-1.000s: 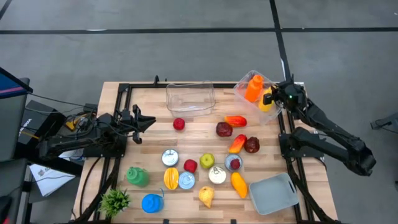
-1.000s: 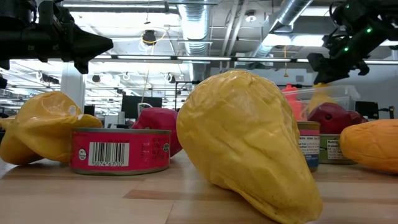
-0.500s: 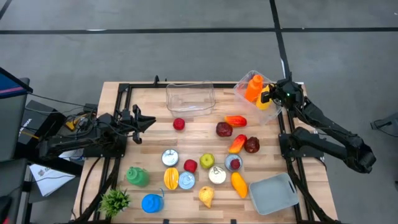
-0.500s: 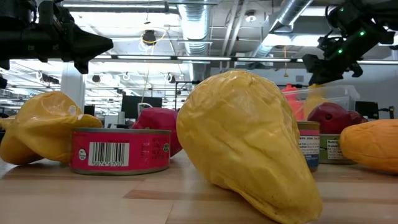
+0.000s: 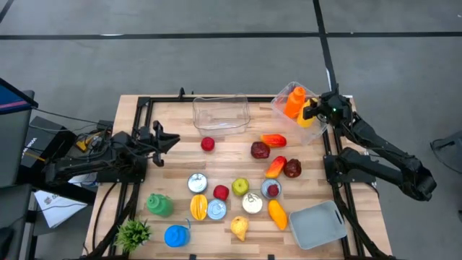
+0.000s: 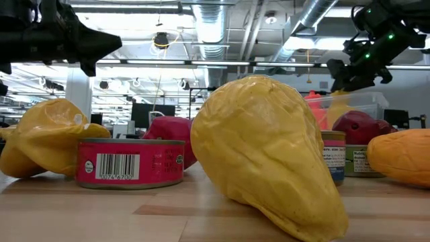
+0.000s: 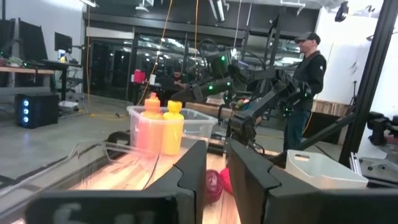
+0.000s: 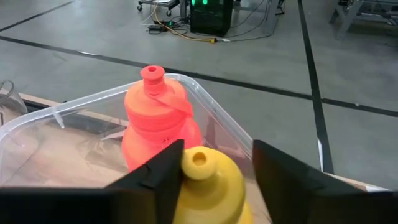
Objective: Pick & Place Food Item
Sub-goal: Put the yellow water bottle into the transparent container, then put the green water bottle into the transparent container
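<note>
The right gripper [image 8: 211, 171] hangs over the clear bin [image 5: 285, 108], fingers parted around a yellow bottle [image 8: 208, 183] beside an orange bottle [image 8: 158, 121]; since a second ago they have spread. The bottle, apparently released, could topple if clipped on withdrawal. The left gripper [image 7: 214, 171] waits nearly closed, empty.

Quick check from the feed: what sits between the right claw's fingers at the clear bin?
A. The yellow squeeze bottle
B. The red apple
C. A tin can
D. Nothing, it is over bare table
A: the right wrist view shows the yellow plastic squeeze bottle between the right claw fingers, beside the orange squeeze bottle, inside the clear plastic bin.
</note>
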Robot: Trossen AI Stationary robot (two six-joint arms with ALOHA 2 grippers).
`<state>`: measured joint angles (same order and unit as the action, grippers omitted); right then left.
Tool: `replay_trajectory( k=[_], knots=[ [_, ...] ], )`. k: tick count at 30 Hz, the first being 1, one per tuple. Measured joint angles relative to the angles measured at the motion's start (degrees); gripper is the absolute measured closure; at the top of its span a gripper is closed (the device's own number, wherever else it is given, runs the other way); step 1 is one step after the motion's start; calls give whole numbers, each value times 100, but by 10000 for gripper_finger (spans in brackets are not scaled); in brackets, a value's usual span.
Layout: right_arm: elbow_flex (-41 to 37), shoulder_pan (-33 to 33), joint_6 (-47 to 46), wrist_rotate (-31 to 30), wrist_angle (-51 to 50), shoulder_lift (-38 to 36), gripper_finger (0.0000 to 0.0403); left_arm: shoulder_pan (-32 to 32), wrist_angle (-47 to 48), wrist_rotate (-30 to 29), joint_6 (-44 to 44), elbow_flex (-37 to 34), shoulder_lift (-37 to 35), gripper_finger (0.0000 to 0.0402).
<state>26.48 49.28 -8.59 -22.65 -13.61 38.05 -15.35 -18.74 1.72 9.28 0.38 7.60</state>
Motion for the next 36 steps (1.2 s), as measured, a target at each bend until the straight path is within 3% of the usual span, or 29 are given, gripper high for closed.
replay_trajectory(
  k=[6,10,15,25,31,36],
  knots=[
    [124,-18,178,9,-63,-126,139,0,-432,2,0,0,0,309],
    [406,-148,367,13,-30,-280,133,0,-774,2,0,2,0,295],
    [745,-443,410,20,-154,-331,132,11,-455,262,-24,191,23,249],
    [796,-948,456,27,-227,-320,132,580,1970,523,273,1756,1012,120],
    [796,-1266,453,28,-249,-320,132,1334,4081,732,715,3153,2100,105],
    [796,-1514,418,28,-251,-320,132,2268,5522,824,1576,4187,2983,105]
  ],
)
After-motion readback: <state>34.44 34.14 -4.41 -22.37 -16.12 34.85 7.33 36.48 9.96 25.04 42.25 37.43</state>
